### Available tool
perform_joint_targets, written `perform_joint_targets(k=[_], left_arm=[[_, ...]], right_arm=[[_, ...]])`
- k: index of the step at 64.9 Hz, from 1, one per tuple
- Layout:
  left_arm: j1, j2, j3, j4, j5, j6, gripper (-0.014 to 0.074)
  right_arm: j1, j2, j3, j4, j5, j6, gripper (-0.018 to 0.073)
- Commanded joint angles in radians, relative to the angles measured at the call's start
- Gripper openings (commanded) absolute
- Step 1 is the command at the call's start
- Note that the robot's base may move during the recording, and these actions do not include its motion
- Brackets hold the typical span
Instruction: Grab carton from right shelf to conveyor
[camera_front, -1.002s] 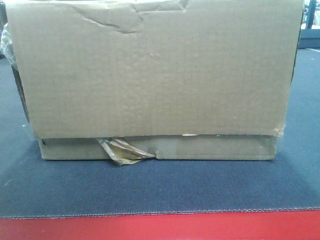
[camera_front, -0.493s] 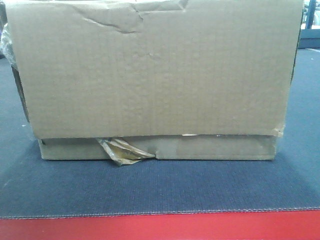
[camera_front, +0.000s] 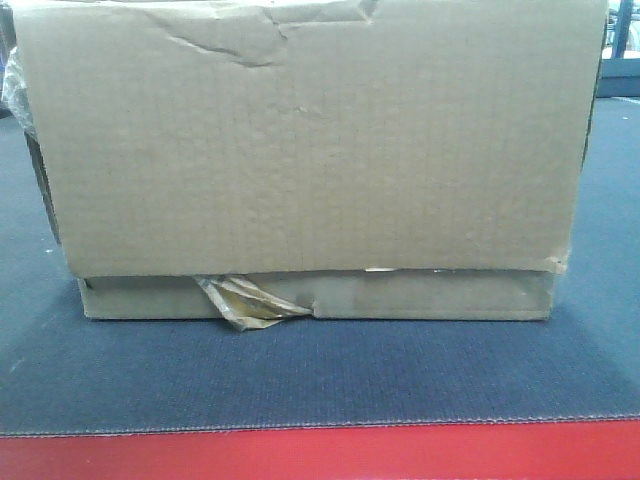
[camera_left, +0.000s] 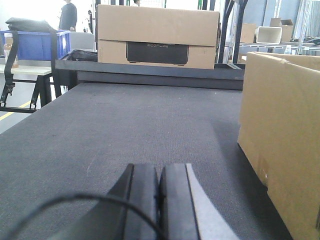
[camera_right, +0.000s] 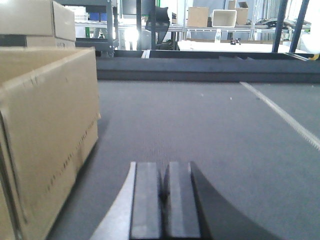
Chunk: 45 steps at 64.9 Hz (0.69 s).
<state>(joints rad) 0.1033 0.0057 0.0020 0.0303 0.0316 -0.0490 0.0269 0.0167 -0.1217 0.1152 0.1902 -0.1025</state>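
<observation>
The large dented brown corrugated cardboard carton was seen resting on the dark grey-blue fabric conveyor, between both clenched, empty claws: left claw, right claw. It was judged bulky, light, crushable; side walls would be pressed.

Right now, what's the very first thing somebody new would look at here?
The big brown carton fills nearly the whole front view, dented near its top, with crinkled tape peeling at its bottom flap. It sits on the dark conveyor, whose bright red edge runs along the front. In the wrist views, the left gripper and right gripper sit shut on either side of the carton, touching nothing.
</observation>
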Motion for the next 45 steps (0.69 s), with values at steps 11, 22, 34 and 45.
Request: perform_joint_targets(k=[11, 22, 34, 45], left_arm=[[0.004, -0.006, -0.002, -0.005, -0.02, 0.006, -0.0019], [0.004, -0.006, -0.002, -0.005, -0.02, 0.006, -0.0019], [0.004, -0.006, -0.002, -0.005, -0.02, 0.006, -0.0019], [0.004, -0.006, -0.002, -0.005, -0.02, 0.006, -0.0019]], right_arm=[[-0.005, -0.017, 0.122, 0.004, -0.181, -0.012, -0.0057], [-0.005, -0.017, 0.122, 0.004, -0.148, -0.012, -0.0057], [-0.005, -0.017, 0.122, 0.004, -0.148, -0.012, -0.0057], [-0.005, -0.017, 0.122, 0.004, -0.148, -0.012, -0.0057]])
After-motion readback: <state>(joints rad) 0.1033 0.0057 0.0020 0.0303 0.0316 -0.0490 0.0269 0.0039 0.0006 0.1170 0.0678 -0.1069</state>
